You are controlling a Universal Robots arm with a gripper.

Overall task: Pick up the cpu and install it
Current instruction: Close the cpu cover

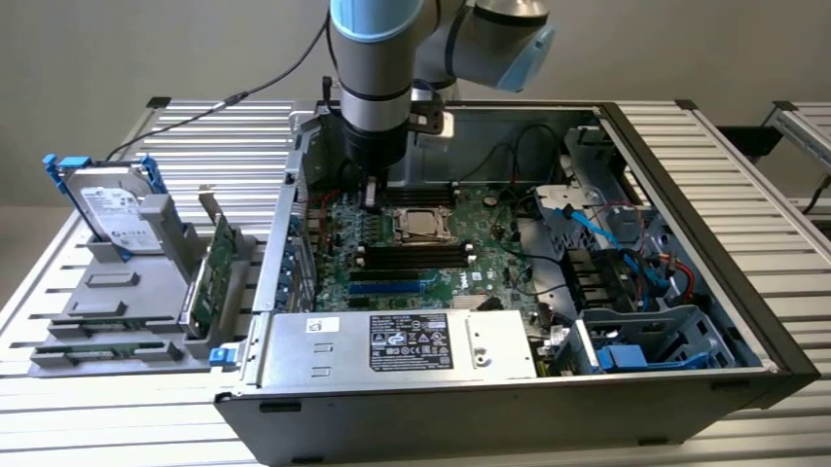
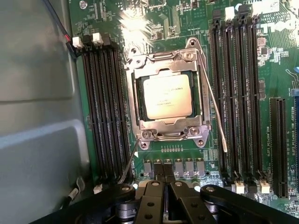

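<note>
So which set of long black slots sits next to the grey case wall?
The set with the red-and-black wire at its end, between the chip and the wall; the other set lies beyond the chip.

The exterior view looks down at a slant from outside the open computer case (image 1: 454, 428), taking in the table (image 1: 78, 428); the wrist view faces the motherboard (image 2: 187, 28) squarely from close by; both share the cpu (image 1: 418, 222) in its socket (image 2: 163, 128), centre of the exterior frame.
</note>
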